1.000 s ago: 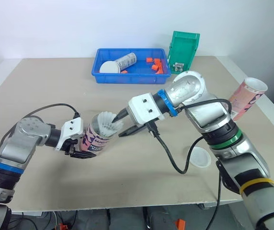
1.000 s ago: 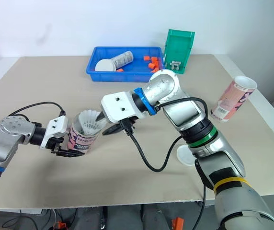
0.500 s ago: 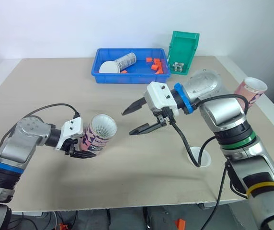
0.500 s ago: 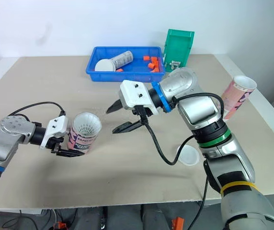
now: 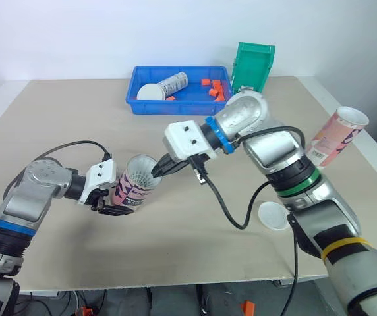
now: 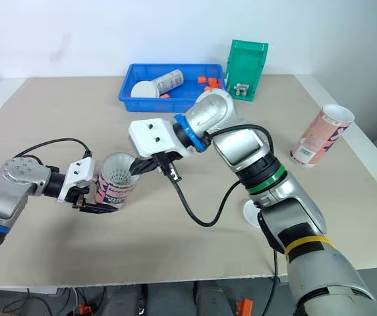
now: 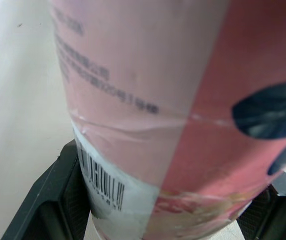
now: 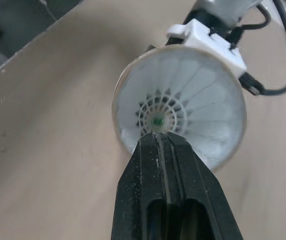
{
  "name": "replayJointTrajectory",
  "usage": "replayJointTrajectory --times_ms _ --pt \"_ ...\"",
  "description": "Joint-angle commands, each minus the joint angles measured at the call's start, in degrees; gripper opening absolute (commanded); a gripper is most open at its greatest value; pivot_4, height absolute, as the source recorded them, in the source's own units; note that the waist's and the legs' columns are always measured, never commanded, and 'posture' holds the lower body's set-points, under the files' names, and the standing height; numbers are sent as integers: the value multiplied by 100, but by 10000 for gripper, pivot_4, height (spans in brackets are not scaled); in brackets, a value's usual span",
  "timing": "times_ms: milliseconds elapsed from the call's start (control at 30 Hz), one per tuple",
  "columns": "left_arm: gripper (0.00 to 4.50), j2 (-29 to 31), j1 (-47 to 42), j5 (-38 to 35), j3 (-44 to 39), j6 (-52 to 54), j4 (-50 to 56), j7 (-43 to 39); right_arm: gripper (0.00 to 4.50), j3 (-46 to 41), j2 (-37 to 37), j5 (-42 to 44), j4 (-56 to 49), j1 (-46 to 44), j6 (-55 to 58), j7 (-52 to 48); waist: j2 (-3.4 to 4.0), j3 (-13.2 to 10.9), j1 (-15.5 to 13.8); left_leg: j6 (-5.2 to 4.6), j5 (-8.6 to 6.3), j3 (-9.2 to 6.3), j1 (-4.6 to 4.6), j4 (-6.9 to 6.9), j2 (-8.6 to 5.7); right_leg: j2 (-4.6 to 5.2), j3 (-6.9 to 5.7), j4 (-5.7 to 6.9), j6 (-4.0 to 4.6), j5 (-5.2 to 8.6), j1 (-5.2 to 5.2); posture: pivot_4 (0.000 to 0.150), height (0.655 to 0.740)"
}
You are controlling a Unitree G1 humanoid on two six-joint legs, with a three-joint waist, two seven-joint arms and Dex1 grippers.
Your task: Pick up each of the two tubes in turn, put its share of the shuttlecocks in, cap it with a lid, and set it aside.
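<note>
Left gripper (image 5: 117, 203): jaws spread to the tube's width and clamped on the lower body of the pink tube (image 5: 132, 187), 1 black finger (image 7: 58, 200) on each side near the barcode. The tube is held tilted just above the table (image 5: 76, 118), left of centre, with its open mouth facing up toward the right arm. A white shuttlecock (image 8: 178, 112) sits inside it, feather skirt toward the mouth. Right gripper (image 5: 157, 172): fingers pressed together with no gap and nothing visible between them, tips at the tube's mouth over the shuttlecock's centre. At the far edge is a blue tray (image 5: 182, 107) holding 1 lying tube (image 5: 173, 83), 1 white lid (image 5: 151, 92) and orange pieces (image 5: 213, 89); a green bin (image 5: 253, 66) stands just to its right. 1 loose lid (image 5: 273, 215) lies flat near the front right. Second pink tube (image 5: 337, 138): upright, mouth open, at the right table edge.
</note>
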State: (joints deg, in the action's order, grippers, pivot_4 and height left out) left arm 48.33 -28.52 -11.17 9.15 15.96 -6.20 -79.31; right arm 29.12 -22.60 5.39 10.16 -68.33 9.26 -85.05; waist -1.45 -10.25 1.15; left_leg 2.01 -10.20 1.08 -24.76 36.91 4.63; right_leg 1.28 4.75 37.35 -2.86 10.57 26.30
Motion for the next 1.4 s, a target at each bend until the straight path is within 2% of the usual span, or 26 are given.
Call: replayJointTrajectory --times_ms 33,300,533,667,800,1000,1133,1200,1400 --pt "33206 19 -11 69 18 -37 -11 47 341 180 199 -298 217 -269 -246 -44 0 0 0 0 0 -1 0 0 0 0 0 0 0 0 -1 1500 7037" --pt "33206 5 10 88 -5 -72 -14 103 341 930 874 -1253 1129 -577 -1058 137 0 0 3 0 0 -1 5 0 1 -1 -2 6 1 -1 -1 1500 7037" --pt "33206 -5 11 68 -38 -36 6 124 341 1142 1388 -1884 1911 -800 -1651 495 -5 4 18 0 1 0 19 -2 2 -3 -1 15 3 -1 -7 1500 7037" --pt "33206 -16 6 63 -58 -7 27 145 341 910 1478 -1703 1878 -794 -1573 279 -7 5 20 -1 2 -2 37 -4 8 -11 -2 32 16 -4 -11 1500 7037" --pt "33206 -18 27 55 -77 -24 12 159 341 194 1357 -726 1498 -889 -818 -394 -7 3 16 -3 8 -5 37 -4 8 -12 -2 40 20 -6 -8 1500 7037" --pt "33206 -46 47 26 -103 -39 18 198 341 -299 534 525 1179 -1153 -223 -745 -8 2 -1 3 11 -9 5 6 4 -6 -1 39 11 5 3 1500 7037" --pt "33206 -170 26 -148 -240 -62 126 302 341 -395 -489 1241 958 -1071 53 -745 -10 0 2 4 10 -9 5 1 3 -5 -2 39 14 13 5 1500 7037" --pt "33206 -299 10 -381 -373 90 332 401 341 -440 -918 1372 794 -812 166 -745 -10 0 -3 4 10 -8 5 0 4 -5 -2 39 15 13 8 1500 7037" --pt "33206 -1010 270 -1373 -738 813 1279 938 341 -1054 -2215 1465 -329 704 928 -568 -22 -5 8 9 5 -9 -22 -10 4 -5 -1 34 11 30 33 1500 7037"
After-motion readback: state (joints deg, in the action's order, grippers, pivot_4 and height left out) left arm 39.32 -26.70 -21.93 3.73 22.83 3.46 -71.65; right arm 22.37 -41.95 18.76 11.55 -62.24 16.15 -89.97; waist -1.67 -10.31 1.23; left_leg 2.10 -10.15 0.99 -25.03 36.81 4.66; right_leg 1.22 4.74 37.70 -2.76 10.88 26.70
